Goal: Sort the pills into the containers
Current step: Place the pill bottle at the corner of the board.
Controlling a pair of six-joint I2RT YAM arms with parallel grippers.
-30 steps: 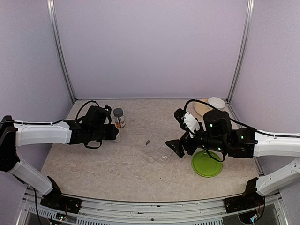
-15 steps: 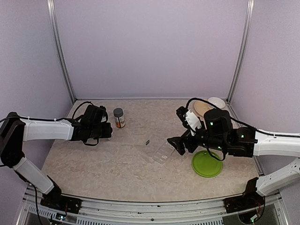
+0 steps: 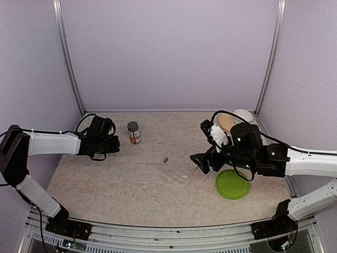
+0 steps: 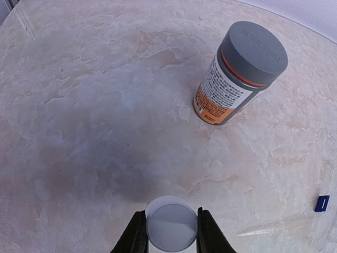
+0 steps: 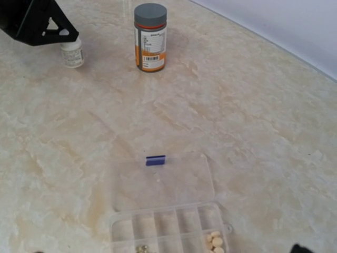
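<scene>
left hand (image 4: 170, 235): fingers clamped on either side of a small white bottle (image 5: 72, 53), far left over the table (image 3: 131, 192); off the surface, but just lifted or being lowered, cannot tell.
right hand (image 3: 200, 162): jaws spread wide, holding nothing, high above the right edge of the pill box (image 3: 182, 171).
pill box: flat on the table, centre-right, near the green plate (image 3: 232, 184); clear lid (image 5: 164, 182) lying open toward the bottles, blue latch (image 5: 155, 160) on its far edge.
pills (image 5: 215, 240): a few pale tablets in one near compartment; a darker speck in another, too small to tell; other compartments look bare.
step in hand, as judged: white bottle to be set down at the far left, then let go.
risk, grip: hold sits high on a smooth round top; a quick swing could let the bottle twist or slip out.
risk, lid: clear and hard to see, lying between bottle and compartments; a low approach could catch it, shoving the box or flipping it shut.
risk, pour: small compartments; a steep tilt could spill pills across several or onto the table.
risk, neighbour: orange-label bottle (image 4: 239, 74) upright just beside the left hand; a sideways sweep could topple it.
risk, right hand: wide jaws high above the box could nudge it toward the plate if lowered.
</scene>
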